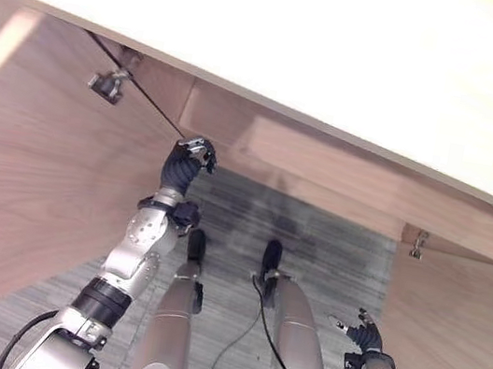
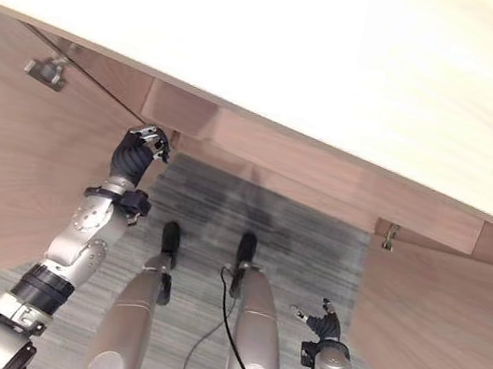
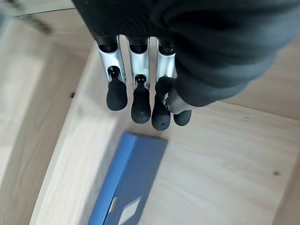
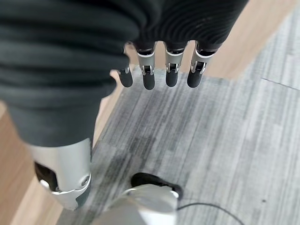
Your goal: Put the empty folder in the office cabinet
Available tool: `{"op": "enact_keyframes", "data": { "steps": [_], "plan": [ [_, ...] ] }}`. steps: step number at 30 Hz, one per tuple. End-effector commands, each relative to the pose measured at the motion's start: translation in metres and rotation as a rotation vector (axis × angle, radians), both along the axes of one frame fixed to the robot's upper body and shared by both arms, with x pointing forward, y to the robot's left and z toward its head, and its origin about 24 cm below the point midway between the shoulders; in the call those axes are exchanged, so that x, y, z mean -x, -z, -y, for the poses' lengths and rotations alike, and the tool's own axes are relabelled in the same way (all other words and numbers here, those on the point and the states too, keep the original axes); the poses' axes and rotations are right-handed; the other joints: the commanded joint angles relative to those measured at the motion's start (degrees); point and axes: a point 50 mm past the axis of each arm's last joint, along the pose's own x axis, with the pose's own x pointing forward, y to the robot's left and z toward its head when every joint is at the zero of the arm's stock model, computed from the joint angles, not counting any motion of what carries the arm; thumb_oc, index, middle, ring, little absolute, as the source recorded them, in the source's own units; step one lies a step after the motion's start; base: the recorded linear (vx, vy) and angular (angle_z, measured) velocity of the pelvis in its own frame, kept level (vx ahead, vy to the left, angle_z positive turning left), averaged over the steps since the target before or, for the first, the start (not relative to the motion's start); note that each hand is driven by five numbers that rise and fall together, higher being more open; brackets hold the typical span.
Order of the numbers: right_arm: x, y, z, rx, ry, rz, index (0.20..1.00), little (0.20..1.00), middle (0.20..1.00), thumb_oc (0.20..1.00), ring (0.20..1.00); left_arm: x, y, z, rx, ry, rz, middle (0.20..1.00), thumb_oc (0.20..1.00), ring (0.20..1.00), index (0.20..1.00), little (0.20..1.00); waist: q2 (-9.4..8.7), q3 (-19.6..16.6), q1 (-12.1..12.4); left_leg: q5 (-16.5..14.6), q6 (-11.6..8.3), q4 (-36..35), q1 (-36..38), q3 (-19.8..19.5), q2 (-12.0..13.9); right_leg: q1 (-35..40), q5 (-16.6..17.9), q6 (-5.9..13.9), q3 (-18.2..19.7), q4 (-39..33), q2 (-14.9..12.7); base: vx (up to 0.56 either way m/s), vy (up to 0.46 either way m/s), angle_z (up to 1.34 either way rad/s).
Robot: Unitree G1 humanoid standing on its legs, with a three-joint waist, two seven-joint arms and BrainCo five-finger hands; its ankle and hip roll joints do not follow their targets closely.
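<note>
A blue folder (image 3: 129,183) lies flat on the pale wooden shelf (image 3: 225,154) inside the cabinet, seen past my left hand's fingers (image 3: 136,93). My left hand (image 1: 183,166) is raised at the cabinet's opening, just under its top edge, closed and holding nothing, a little apart from the folder. My right hand (image 1: 366,337) hangs low at my right side over the carpet, its fingers (image 4: 171,70) straight and empty.
The cabinet's light wooden top (image 1: 345,49) spreads across the far side. Its left door (image 1: 30,177) stands swung open beside my left arm, and the right door (image 1: 452,342) is open near my right hand. Metal hinges (image 1: 109,84) show. Grey carpet (image 1: 328,264) lies between the doors.
</note>
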Motion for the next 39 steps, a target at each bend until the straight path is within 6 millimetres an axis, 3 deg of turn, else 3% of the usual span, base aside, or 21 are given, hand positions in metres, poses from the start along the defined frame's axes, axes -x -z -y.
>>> {"op": "enact_keyframes", "data": {
  "steps": [1, 2, 3, 5, 6, 7, 8, 10, 11, 12, 13, 14, 16, 18, 20, 22, 26, 28, 32, 35, 39],
  "plan": [
    [0.037, 0.014, 0.013, 0.026, 0.040, -0.120, 1.000, 1.000, 1.000, 1.000, 1.000, 0.005, 0.006, -0.009, -0.032, 0.021, -0.002, 0.200, 0.200, 0.200, 0.200, 0.200, -0.56, -1.53, -0.14, -5.12, -0.72, 1.39, 1.49, 0.64, 0.07, 5.98, 10.25, 7.24, -3.70, -13.87, -3.55, 0.16, 0.327, -0.05],
    [0.043, 0.016, 0.018, 0.048, 0.041, -0.156, 1.000, 1.000, 1.000, 1.000, 1.000, 0.025, 0.053, -0.030, -0.116, -0.025, -0.194, 0.200, 0.200, 0.200, 0.200, 0.200, 0.21, -4.22, 0.88, -4.09, -0.55, -2.56, 6.34, 1.60, -0.05, 9.69, 11.65, 8.83, -4.54, -15.85, -4.17, 0.07, 0.208, -0.07],
    [0.043, 0.016, 0.018, 0.047, 0.041, -0.155, 1.000, 1.000, 1.000, 1.000, 1.000, 0.025, 0.053, -0.030, -0.116, -0.025, -0.193, 0.200, 0.200, 0.200, 0.200, 0.200, 0.14, -4.28, 0.80, -3.73, -0.52, -2.78, 6.26, 1.57, -0.17, 9.64, 11.91, 8.84, -4.58, -16.07, -4.27, 0.08, 0.263, -0.10],
    [0.043, 0.016, 0.020, 0.068, 0.014, -0.168, 1.000, 1.000, 1.000, 1.000, 1.000, 0.042, 0.079, -0.042, -0.145, -0.047, -0.311, 0.200, 0.200, 0.200, 0.200, 0.200, 1.22, -5.10, 1.26, -2.92, -0.09, -4.34, 8.80, 1.79, 0.40, 10.37, 12.00, 9.61, -4.91, -13.80, -4.69, 0.00, 0.096, -0.13],
    [0.044, 0.016, 0.020, 0.068, 0.013, -0.169, 1.000, 1.000, 1.000, 1.000, 1.000, 0.043, 0.080, -0.042, -0.145, -0.047, -0.312, 0.200, 0.200, 0.200, 0.200, 0.200, 1.19, -5.02, 1.27, -2.87, -0.08, -4.49, 9.02, 1.84, 0.38, 10.46, 11.94, 9.63, -4.85, -13.70, -4.71, -0.04, 0.077, -0.10],
    [0.041, 0.015, 0.020, 0.078, -0.002, -0.169, 1.000, 1.000, 1.000, 1.000, 1.000, 0.050, 0.091, -0.048, -0.180, -0.053, -0.366, 0.200, 0.200, 0.200, 0.200, 0.200, 1.79, -5.03, 1.55, -2.52, 0.13, -4.77, 9.91, 1.75, 0.82, 10.63, 11.28, 9.99, -5.03, -12.07, -4.76, -0.13, 0.122, 0.00],
    [0.035, 0.013, 0.017, 0.075, -0.023, -0.157, 1.000, 1.000, 1.000, 1.000, 1.000, 0.068, 0.117, -0.061, -0.298, -0.050, -0.501, 0.200, 0.200, 0.200, 0.200, 0.200, 3.26, -5.17, 2.57, -1.89, 0.63, -4.17, 11.31, 2.14, 1.93, 13.65, 8.32, 10.08, -4.70, -6.08, -5.31, -0.13, 0.123, 0.00],
    [0.035, 0.013, 0.017, 0.075, -0.023, -0.156, 1.000, 1.000, 1.000, 1.000, 1.000, 0.067, 0.117, -0.061, -0.299, -0.050, -0.501, 0.200, 0.200, 0.200, 0.200, 0.200, 3.28, -5.25, 2.55, -1.64, 0.64, -4.29, 11.17, 2.12, 1.93, 13.57, 8.58, 10.06, -4.74, -6.31, -5.28, -0.12, 0.025, -0.07],
    [0.034, 0.012, 0.017, 0.078, -0.066, -0.157, 1.000, 1.000, 1.000, 1.000, 1.000, 0.108, 0.162, -0.078, -0.372, -0.050, -0.749, 0.200, 0.200, 0.200, 0.200, 0.200, 4.33, -7.34, 3.75, -0.18, 0.59, -5.16, 12.89, 1.36, 2.94, 19.41, 7.17, 9.48, 1.54, -0.87, -5.47, -0.13, -0.037, -0.12],
    [0.034, 0.012, 0.017, 0.079, -0.066, -0.156, 1.000, 1.000, 1.000, 1.000, 1.000, 0.108, 0.162, -0.078, -0.372, -0.050, -0.748, 1.000, 1.000, 1.000, 1.000, 1.000, 4.48, -7.47, 3.82, 0.02, 0.58, -5.28, 12.74, 1.36, 3.09, 19.34, 7.51, 9.44, 1.51, -1.21, -5.29, -0.17, -0.130, -0.10],
    [0.035, 0.012, 0.014, 0.073, -0.082, -0.157, 1.000, 1.000, 1.000, 1.000, 1.000, 0.126, 0.178, -0.081, -0.353, -0.067, -0.839, 1.000, 1.000, 1.000, 1.000, 1.000, 4.23, -8.44, 4.35, 0.64, 0.22, -5.58, 12.92, 0.74, 3.17, 22.38, 8.18, 9.91, 4.01, -1.36, -5.53, -0.05, -0.090, 0.00],
    [0.035, 0.012, 0.015, 0.074, -0.082, -0.157, 1.000, 1.000, 1.000, 1.000, 1.000, 0.126, 0.178, -0.081, -0.353, -0.067, -0.839, 1.000, 1.000, 1.000, 1.000, 1.000, 4.36, -8.51, 4.38, 0.79, 0.21, -5.67, 12.83, 0.73, 3.30, 22.38, 8.46, 9.89, 3.99, -1.64, -5.39, -0.10, -0.241, -0.02],
    [0.034, 0.013, 0.008, 0.068, -0.124, -0.159, 1.000, 1.000, 1.000, 1.000, 1.000, 0.156, 0.203, -0.085, -0.325, -0.130, -0.998, 1.000, 1.000, 1.000, 1.000, 1.000, 3.50, -11.05, 6.24, 3.08, -1.30, -6.63, 11.97, -0.19, 3.88, 28.51, 4.74, 9.72, 6.11, -7.48, -5.11, -0.13, -0.263, 0.14],
    [0.030, 0.013, 0.006, 0.071, -0.132, -0.161, 1.000, 1.000, 1.000, 1.000, 1.000, 0.173, 0.216, -0.088, -0.327, -0.168, -1.093, 1.000, 1.000, 1.000, 1.000, 1.000, 3.86, -12.79, 7.52, 6.11, -2.64, -8.45, 10.64, -0.61, 4.69, 30.85, -0.64, 9.51, 5.40, -12.61, -3.11, -0.16, -0.214, 0.11],
    [0.027, 0.011, 0.008, 0.079, -0.130, -0.154, 1.000, 1.000, 1.000, 1.000, 1.000, 0.181, 0.223, -0.087, -0.316, -0.207, -1.139, 1.000, 1.000, 1.000, 1.000, 1.000, 4.54, -13.20, 7.65, 8.74, -4.05, -11.01, 9.96, -1.58, 5.47, 31.36, -2.85, 8.00, 5.37, -14.44, -0.68, -0.19, -0.205, 0.14],
    [0.027, 0.011, 0.012, 0.087, -0.113, -0.161, 1.000, 1.000, 1.000, 1.000, 1.000, 0.190, 0.229, -0.086, -0.290, -0.247, -1.184, 1.000, 1.000, 1.000, 1.000, 1.000, 4.40, -13.64, 7.89, 9.15, -4.92, -12.79, 9.72, -1.25, 5.90, 32.61, -3.34, 7.08, 3.93, -16.08, 0.28, -0.18, -0.192, 0.51],
    [0.036, 0.013, 0.022, 0.085, -0.050, -0.186, 1.000, 1.000, 1.000, 1.000, 1.000, 0.196, 0.234, -0.083, -0.223, -0.284, -1.232, 1.000, 1.000, 1.000, 1.000, 1.000, 3.86, -13.44, 6.75, 7.10, -4.07, -8.09, 10.20, 2.71, 6.57, 31.73, -1.65, 5.44, 1.57, -15.66, 0.40, -0.28, -0.091, 0.24],
    [0.053, 0.018, 0.027, 0.075, -0.013, -0.239, 1.000, 1.000, 1.000, 1.000, 1.000, 0.208, 0.238, -0.082, -0.240, -0.270, -1.280, 1.000, 1.000, 1.000, 1.000, 1.000, 2.95, -14.00, 5.01, 2.76, -3.21, -3.11, 13.69, 5.48, 6.94, 30.43, -0.52, 4.94, -0.15, -15.31, -0.85, -0.30, -0.030, 0.44],
    [0.091, 0.029, 0.035, 0.069, 0.030, -0.372, 1.000, 1.000, 1.000, 1.000, 1.000, 0.225, 0.242, -0.087, -0.290, -0.241, -1.357, 1.000, 1.000, 1.000, 1.000, 1.000, 2.16, -16.89, 2.00, -1.58, -3.29, 3.09, 21.36, 6.35, 8.23, 28.08, 2.41, 4.42, -2.97, -16.41, -2.73, -0.25, 0.039, 0.39],
    [0.094, 0.032, 0.031, 0.063, 0.011, -0.392, 1.000, 1.000, 1.000, 1.000, 1.000, 0.226, 0.242, -0.089, -0.303, -0.247, -1.364, 1.000, 1.000, 1.000, 1.000, 1.000, 2.29, -17.42, 1.15, -2.40, -4.22, 2.02, 25.41, 6.27, 8.49, 26.93, 4.00, 4.93, -4.22, -16.97, -2.72, -0.15, 0.080, 0.39],
    [0.097, 0.035, 0.027, 0.039, 0.046, -0.404, 1.000, 1.000, 1.000, 1.000, 1.000, 0.212, 0.242, -0.078, -0.308, -0.211, -1.324, 1.000, 1.000, 1.000, 1.000, 1.000, 2.68, -18.43, 0.18, -4.93, -4.47, -3.95, 28.52, 9.78, 8.36, 26.44, 6.45, 6.64, -7.01, -19.70, -2.89, -0.17, 0.152, 0.13]
  ]
}}
